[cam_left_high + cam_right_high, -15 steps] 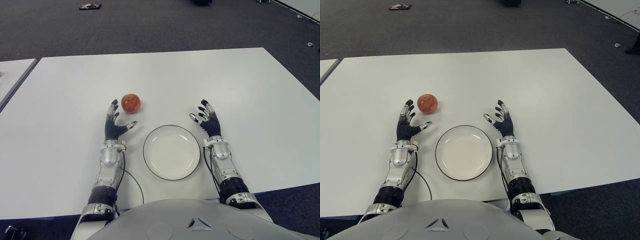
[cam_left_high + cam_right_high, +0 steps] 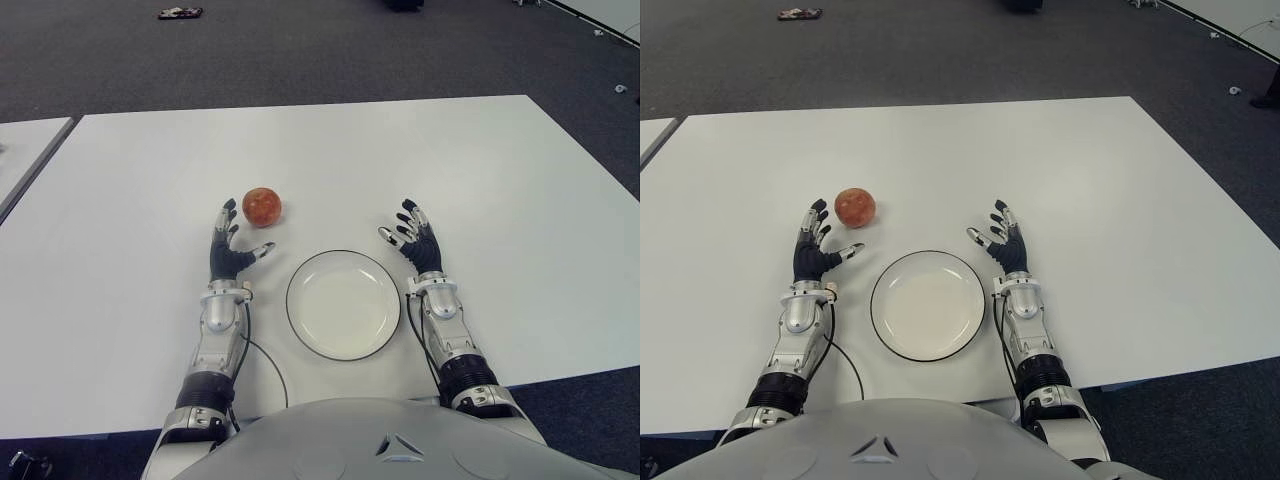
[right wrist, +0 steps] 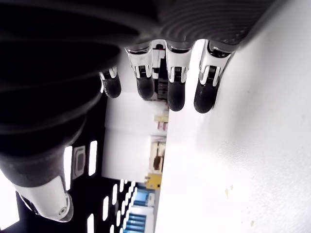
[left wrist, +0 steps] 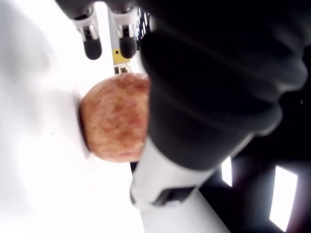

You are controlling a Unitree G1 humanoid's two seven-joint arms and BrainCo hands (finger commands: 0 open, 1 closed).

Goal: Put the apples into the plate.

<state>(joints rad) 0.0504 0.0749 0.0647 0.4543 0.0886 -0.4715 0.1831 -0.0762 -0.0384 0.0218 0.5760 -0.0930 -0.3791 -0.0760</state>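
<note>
One red apple [image 2: 262, 206] sits on the white table [image 2: 480, 170], to the left of and beyond the plate. The white plate [image 2: 343, 304] with a dark rim holds nothing and lies near the table's front edge, between my two hands. My left hand [image 2: 233, 245] is open just short of the apple, fingertips close to it but apart. In the left wrist view the apple [image 4: 114, 121] shows close beyond the thumb. My right hand [image 2: 411, 236] is open at the plate's right side, holding nothing.
A second white table's corner [image 2: 25, 160] shows at the far left. Dark carpet [image 2: 320, 50] lies beyond the table, with a small dark object [image 2: 180, 13] on it. Cables run from both wrists toward my body.
</note>
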